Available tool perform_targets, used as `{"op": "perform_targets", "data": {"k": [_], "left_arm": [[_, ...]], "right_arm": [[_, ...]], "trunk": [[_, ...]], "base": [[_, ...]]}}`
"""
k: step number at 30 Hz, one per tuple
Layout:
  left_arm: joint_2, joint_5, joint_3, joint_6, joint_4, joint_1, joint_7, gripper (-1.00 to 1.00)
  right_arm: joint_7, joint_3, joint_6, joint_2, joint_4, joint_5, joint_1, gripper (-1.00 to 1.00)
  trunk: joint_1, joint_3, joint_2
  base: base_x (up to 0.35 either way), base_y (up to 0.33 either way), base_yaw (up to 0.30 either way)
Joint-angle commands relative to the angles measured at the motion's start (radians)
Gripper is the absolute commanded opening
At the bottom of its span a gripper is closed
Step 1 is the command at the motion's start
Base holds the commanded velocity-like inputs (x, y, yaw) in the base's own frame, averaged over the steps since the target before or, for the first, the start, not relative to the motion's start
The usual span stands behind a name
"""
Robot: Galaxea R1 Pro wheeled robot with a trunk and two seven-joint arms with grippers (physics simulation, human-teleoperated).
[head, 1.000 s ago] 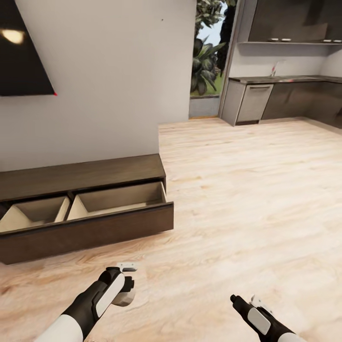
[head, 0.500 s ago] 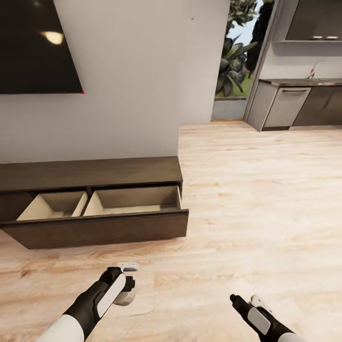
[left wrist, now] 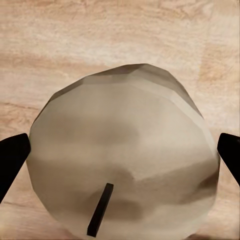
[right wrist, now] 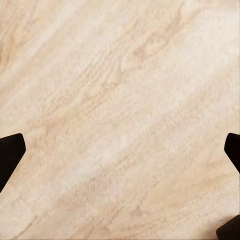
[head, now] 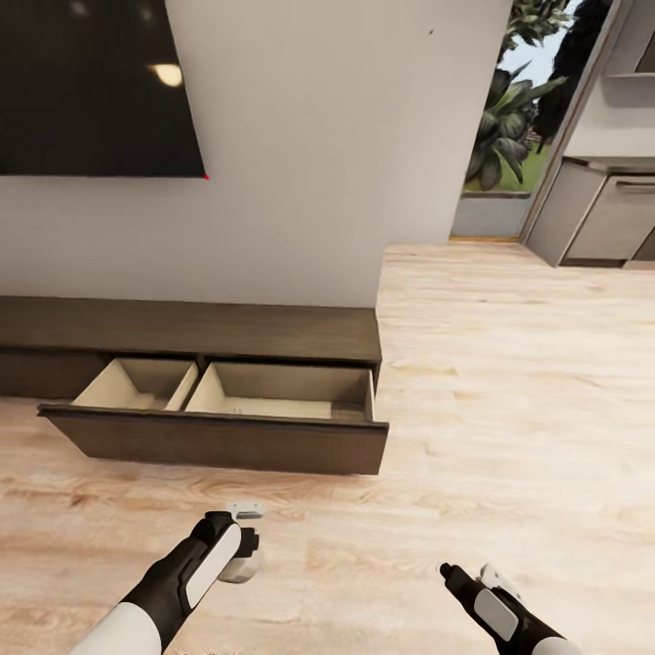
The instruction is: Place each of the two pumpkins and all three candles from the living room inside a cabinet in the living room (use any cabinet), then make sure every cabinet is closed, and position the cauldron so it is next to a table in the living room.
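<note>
I see the light plank floor (head: 509, 409) of the living room, with the dark low cabinet (head: 227, 329) ahead, its drawer (head: 227, 428) pulled open. My left gripper (left wrist: 120, 150) clamps a cream candle (left wrist: 122, 150), wick visible, held above the floor. My right gripper (right wrist: 120, 150) seems spread apart, holding nothing.

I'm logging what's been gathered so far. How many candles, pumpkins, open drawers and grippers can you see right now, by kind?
Cream-white stubby candles: 1, between the left gripper's fingers
Orange pumpkins: 0
Open tan-lined drawers of the dark brown cabinet: 1, with two compartments
Grippers: 2, counting the right gripper
Total: 4
</note>
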Motion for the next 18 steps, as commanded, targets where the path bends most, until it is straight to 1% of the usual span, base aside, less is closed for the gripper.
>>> {"op": "perform_targets", "data": {"k": [1, 5, 9, 13, 18], "left_arm": [[0.001, 0.010, -0.006, 0.001, -0.001, -0.001, 0.010, -1.00], [0.002, 0.010, -0.006, 0.000, -0.001, -0.001, 0.010, -1.00], [0.002, 0.010, -0.006, 0.000, -0.001, -0.001, 0.010, -1.00], [0.001, 0.009, -0.006, 0.000, -0.001, -0.001, 0.010, -1.00], [0.002, 0.009, -0.006, 0.000, -0.001, -0.001, 0.010, -1.00]], "right_arm": [[-0.008, 0.009, 0.005, -0.001, -0.004, -0.006, 0.000, 1.00], [-0.008, 0.009, 0.005, -0.001, -0.004, -0.006, 0.000, 1.00], [-0.008, 0.009, 0.005, -0.001, -0.004, -0.005, 0.000, 1.00], [-0.008, 0.009, 0.005, -0.001, -0.005, -0.005, 0.000, 1.00], [-0.008, 0.009, 0.005, -0.001, -0.004, -0.005, 0.000, 1.00]], "trunk": [[0.000, -0.001, 0.000], [0.000, -0.001, 0.000], [0.000, -0.001, 0.000], [0.000, -0.001, 0.000], [0.000, -0.001, 0.000]], "base": [[0.030, -0.022, 0.292], [0.012, -0.009, 0.262], [0.064, -0.001, 0.066], [0.244, 0.000, -0.026], [0.276, 0.000, -0.171]]}}
